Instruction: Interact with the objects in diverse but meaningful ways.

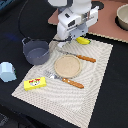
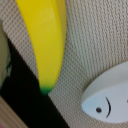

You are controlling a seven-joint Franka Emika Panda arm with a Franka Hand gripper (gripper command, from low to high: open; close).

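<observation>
My gripper (image 1: 77, 37) hangs low at the far edge of the striped placemat (image 1: 95, 75), right over the yellow banana (image 1: 84, 41). Its fingers are too blurred to read there, but one shows at the wrist view's left edge. Close up in the wrist view, the banana (image 2: 47, 40) lies on the woven mat with its green tip near the mat's edge. A small white piece (image 2: 107, 97) with dark marks lies beside it. The grey-blue two-handled pot (image 1: 36, 51) stands at the exterior view's left. The flat yellow box (image 1: 35, 83) lies on the mat's near corner. The pale blue carton (image 1: 7, 71) stands further left.
A round wooden plate (image 1: 67, 65) sits mid-mat between a knife (image 1: 80, 57) and a fork (image 1: 66, 80), both with orange handles. A pinkish mat (image 1: 100, 22) with a bowl (image 1: 122, 17) lies at the back on the exterior view's right. The table is dark.
</observation>
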